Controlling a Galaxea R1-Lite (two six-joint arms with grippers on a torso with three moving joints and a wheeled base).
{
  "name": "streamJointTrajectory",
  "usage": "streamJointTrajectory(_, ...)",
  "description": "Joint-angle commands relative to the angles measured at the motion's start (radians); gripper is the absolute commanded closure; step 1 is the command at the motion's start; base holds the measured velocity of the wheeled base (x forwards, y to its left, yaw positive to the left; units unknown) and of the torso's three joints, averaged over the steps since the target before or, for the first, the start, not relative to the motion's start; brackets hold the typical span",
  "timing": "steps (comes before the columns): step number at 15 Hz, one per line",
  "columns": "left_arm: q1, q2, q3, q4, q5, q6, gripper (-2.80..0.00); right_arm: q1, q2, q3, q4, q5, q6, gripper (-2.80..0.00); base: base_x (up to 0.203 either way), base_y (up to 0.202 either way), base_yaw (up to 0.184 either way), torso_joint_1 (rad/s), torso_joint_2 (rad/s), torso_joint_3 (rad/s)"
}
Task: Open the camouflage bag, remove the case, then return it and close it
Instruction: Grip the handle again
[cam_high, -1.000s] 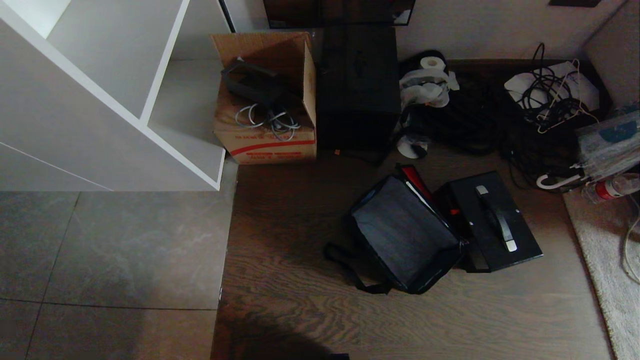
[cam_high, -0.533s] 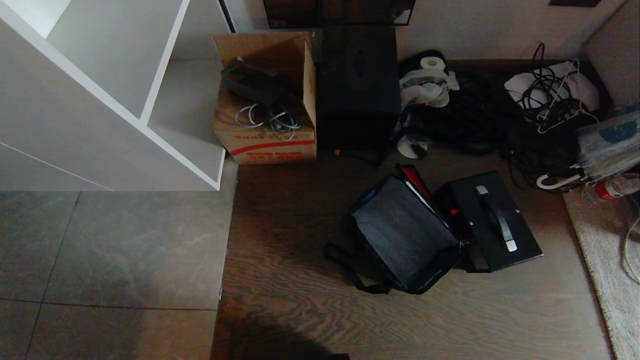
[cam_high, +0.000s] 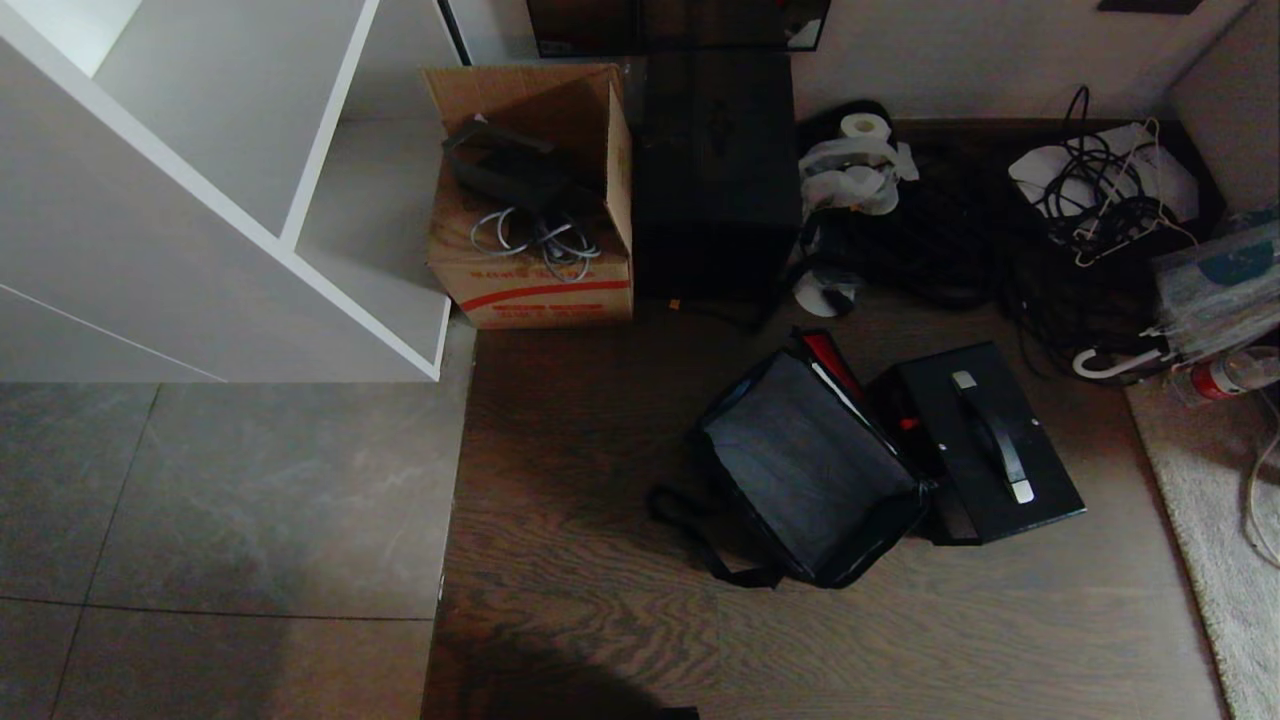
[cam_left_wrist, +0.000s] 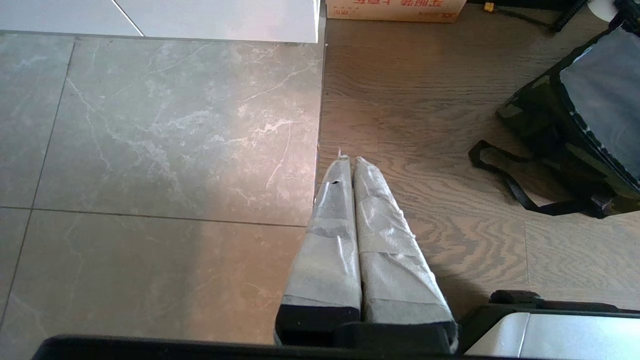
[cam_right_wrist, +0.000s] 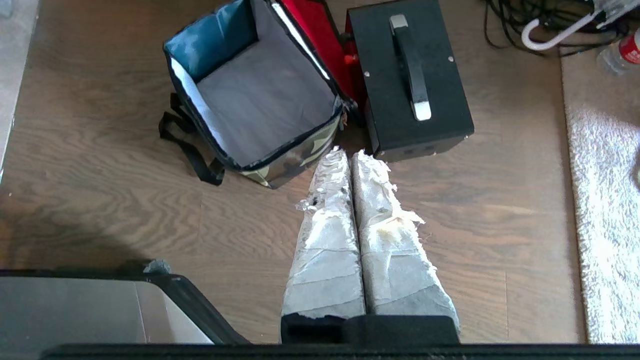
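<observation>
**Bag open, case out beside it, right claw the nearer one**

The camouflage bag (cam_high: 810, 470) stands open on the wooden floor, its dark lining bare and nothing showing inside. The case (cam_high: 985, 445), a black box with a strap handle on top, sits on the floor touching the bag's side, on the side toward the pale rug (cam_high: 1215, 520); the bag's flap with its red lining (cam_right_wrist: 320, 40) stands up between the two.

Neither arm shows in the head view. The right claw (cam_right_wrist: 347, 155) hangs above the floor with its taped fingers pressed together and nothing between them; in its wrist view the tips sit just short of the near corners of both bag and case, pointing at the seam where they meet. The left claw (cam_left_wrist: 348, 161) is likewise pinched closed and empty, over the line where tile meets wood, with the bag well off to its side.

So the case lies ahead of the right claw, slightly to its outer side. Its handle (cam_right_wrist: 412, 75) runs along the case's long axis, roughly in line with the claw's pointing direction, so a grasp across it probably needs little wrist turn. The right arm looks the natural one for returning the case.
</observation>
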Motion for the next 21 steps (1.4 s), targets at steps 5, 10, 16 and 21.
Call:
streamJointTrajectory(5, 0.0, 0.0, 0.0, 0.0, 0.0, 0.0, 0.0, 0.001, 0.05, -0.338, 0.438, 0.023, 0.015, 0.0, 0.0, 0.0, 0.0, 0.0, 0.0, 0.0)
streamJointTrajectory(10, 0.0, 0.0, 0.0, 0.0, 0.0, 0.0, 0.0, 0.063, 0.554, -0.557, 0.485, 0.054, 0.202, 0.0, 0.0, 0.0, 0.0, 0.0, 0.0, 0.0)
streamJointTrajectory(16, 0.0, 0.0, 0.0, 0.0, 0.0, 0.0, 0.0, 0.133, 1.273, -0.898, 0.466, 0.063, 0.308, 0.0, 0.0, 0.0, 0.0, 0.0, 0.0, 0.0)
streamJointTrajectory(21, 0.0, 0.0, -0.002, 0.0, 0.0, 0.0, 0.0, 0.11, 1.761, -1.196, 0.412, 0.134, 0.305, 0.0, 0.0, 0.0, 0.0, 0.0, 0.0, 0.0)
